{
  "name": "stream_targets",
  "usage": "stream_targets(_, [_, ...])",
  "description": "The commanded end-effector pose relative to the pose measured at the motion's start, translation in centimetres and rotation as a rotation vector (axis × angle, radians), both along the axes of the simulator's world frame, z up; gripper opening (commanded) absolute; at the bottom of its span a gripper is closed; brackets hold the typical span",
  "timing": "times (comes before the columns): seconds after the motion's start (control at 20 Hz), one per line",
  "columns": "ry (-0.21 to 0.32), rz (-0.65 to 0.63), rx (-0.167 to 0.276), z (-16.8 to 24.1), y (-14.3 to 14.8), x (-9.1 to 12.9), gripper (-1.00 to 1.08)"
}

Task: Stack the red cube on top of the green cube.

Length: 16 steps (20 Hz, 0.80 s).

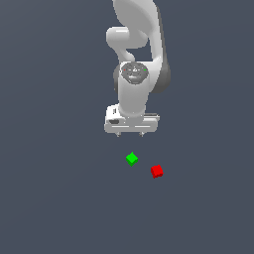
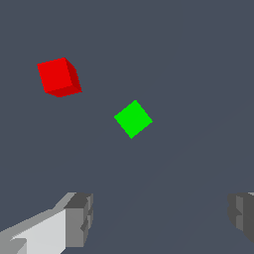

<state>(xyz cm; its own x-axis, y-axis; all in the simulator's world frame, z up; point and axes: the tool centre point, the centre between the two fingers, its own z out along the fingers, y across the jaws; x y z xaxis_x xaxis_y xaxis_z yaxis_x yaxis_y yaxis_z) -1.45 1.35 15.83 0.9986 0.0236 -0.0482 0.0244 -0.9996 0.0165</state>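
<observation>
Open gripper [image 2: 158, 218] above green cube [image 2: 133, 119], seemingly corner-on.

Red cube [image 1: 157, 171]: plain bright red, two faces shaded darker red in the wrist view. Green cube [image 1: 131, 158]: plain bright green, uniform, no markings. Surface [image 1: 54, 198]: flat dark slate grey, unpatterned. Arm [image 1: 136, 59]: glossy white with dark grey joint sections. Claw [image 1: 129, 134]: white body; fingers [image 2: 79, 218] grey, pads darker grey.
</observation>
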Motion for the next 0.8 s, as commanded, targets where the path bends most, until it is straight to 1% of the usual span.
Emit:
stream_targets(0.0, [0.0, 0.0, 0.0, 0.0, 0.0, 0.0, 1.0])
stream_targets(0.35, [-0.003, 0.018, 0.002, -0.7, 0.8, 0.9, 1.0])
stream_targets(0.75, [-0.015, 0.08, 0.009, -3.1, 3.6, 3.8, 1.0])
